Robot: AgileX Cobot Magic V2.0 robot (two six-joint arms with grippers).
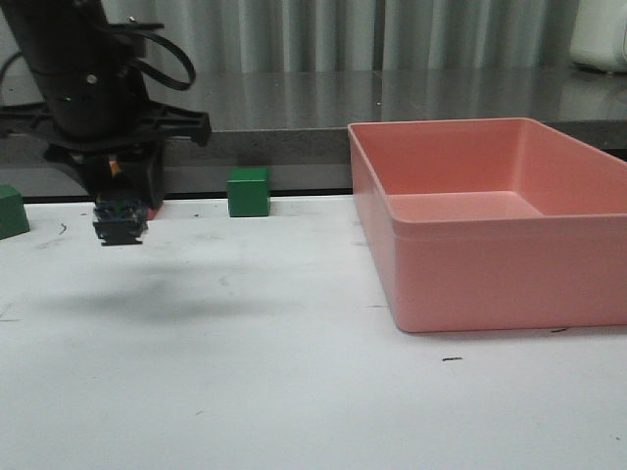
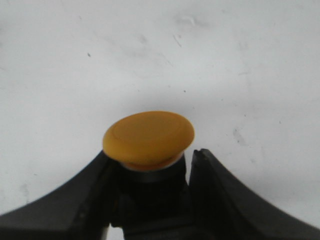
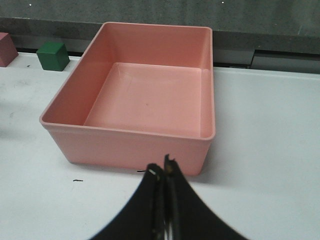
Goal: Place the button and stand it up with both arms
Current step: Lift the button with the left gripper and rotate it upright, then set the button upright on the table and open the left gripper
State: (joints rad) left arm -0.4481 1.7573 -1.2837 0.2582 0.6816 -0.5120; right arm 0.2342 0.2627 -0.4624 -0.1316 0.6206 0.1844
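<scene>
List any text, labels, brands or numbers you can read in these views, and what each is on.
None readable in any view.
The button, held in the left gripper: plain yellow-orange cap, no marking.
The pink bin: bare walls and floor, no label.
The green cube: no print visible.
The table: only small dark scuff marks, not characters.
The right gripper: no lettering shows.

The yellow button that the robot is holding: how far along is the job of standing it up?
Picked up: the small yellow-capped push button is clamped in the left gripper, held above the white table. Not yet set down or stood up. The right gripper is shut and empty, near the pink plastic bin.
</scene>
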